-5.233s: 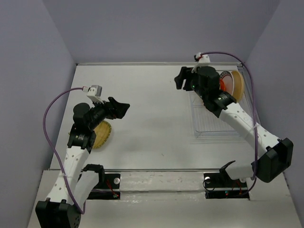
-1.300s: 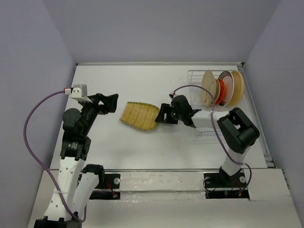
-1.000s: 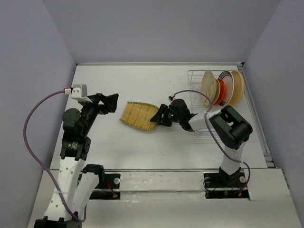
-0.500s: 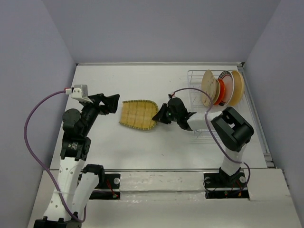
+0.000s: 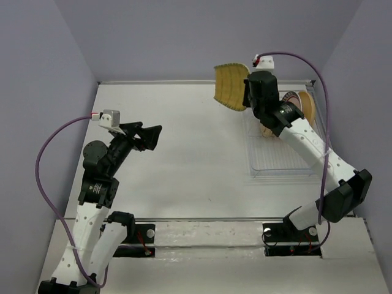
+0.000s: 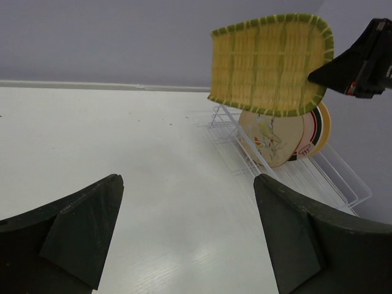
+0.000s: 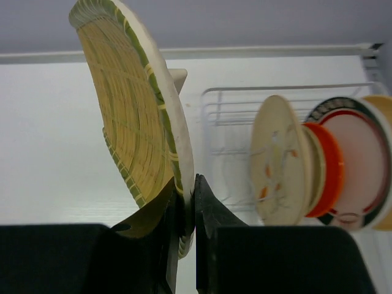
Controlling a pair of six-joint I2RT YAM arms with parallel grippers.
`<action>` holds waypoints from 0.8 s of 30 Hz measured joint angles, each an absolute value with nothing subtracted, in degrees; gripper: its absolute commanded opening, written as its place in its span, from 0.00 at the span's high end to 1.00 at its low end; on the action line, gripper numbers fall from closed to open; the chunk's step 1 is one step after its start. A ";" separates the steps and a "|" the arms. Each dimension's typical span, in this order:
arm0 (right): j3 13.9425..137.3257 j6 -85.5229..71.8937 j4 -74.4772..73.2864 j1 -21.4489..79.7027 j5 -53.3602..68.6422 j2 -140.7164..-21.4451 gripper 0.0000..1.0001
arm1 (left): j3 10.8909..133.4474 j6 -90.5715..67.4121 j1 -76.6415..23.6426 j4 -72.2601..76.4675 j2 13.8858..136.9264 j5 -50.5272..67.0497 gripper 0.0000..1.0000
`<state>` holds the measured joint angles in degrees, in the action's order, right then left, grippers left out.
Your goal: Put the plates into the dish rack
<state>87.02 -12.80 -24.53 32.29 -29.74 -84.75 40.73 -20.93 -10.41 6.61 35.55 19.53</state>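
My right gripper [image 5: 246,92] is shut on the rim of the yellow ridged-edge plate [image 5: 229,86], which it holds upright in the air at the back, just left of the clear dish rack [image 5: 275,162]. In the right wrist view the jaws [image 7: 188,196] pinch the lower edge of the yellow plate [image 7: 131,116]. Standing in the rack [image 7: 226,110] are the cream patterned plate [image 7: 275,159], the orange-red plate [image 7: 320,168], the white plate with green-and-red rim [image 7: 358,165] and a tan one [image 7: 383,107]. My left gripper [image 5: 152,135] hangs open and empty over the left side of the table.
The left wrist view shows the held yellow plate [image 6: 269,61] above the rack [image 6: 318,177], its near slots free. The back wall stands close behind the plate. The rack's front half [image 5: 278,168] holds nothing.
My right gripper shut on the yellow plate at the table's middle, then lifted it up and back to the right, beside the rack. The left arm rose a little.
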 measured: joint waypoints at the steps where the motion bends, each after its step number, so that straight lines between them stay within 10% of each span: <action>1: 89.56 -11.35 -27.00 31.27 -31.53 -84.75 0.93 | 40.73 -20.91 -10.81 6.61 35.55 19.57 0.01; 24: 114.41 -6.39 -68.25 23.51 -39.35 -97.12 0.93 | 40.73 -20.36 -16.95 6.02 34.44 18.37 0.01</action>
<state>114.41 -6.39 -68.25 23.51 -39.35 -97.12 40.73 -20.36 -16.95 6.02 34.44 18.37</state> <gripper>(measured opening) 0.154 0.990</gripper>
